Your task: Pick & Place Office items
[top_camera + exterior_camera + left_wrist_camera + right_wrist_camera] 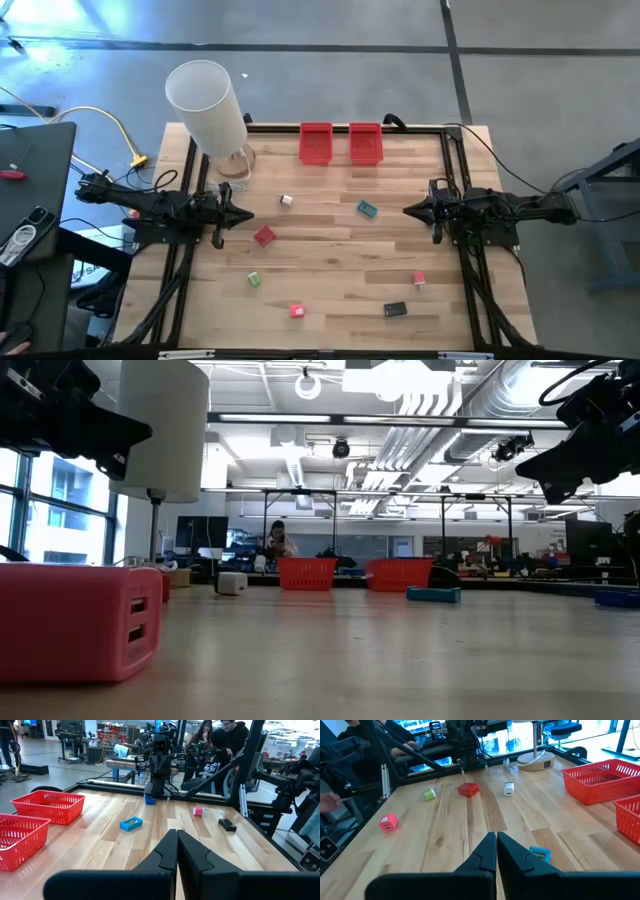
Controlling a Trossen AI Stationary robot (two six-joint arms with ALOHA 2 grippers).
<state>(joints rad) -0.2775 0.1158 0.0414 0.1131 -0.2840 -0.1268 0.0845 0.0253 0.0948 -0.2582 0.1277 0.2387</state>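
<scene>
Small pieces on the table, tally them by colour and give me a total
Red: 1
Green: 1
Teal: 1
White: 1
Pink: 2
Black: 1
Blue: 1
Total: 8

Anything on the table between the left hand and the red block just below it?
No. In the high view only bare wood separates the left hand, shut, from the red block.

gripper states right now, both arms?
Left gripper: closed, holding nothing, at the table's left edge.
Right gripper: closed, holding nothing, at the table's right edge.
</scene>
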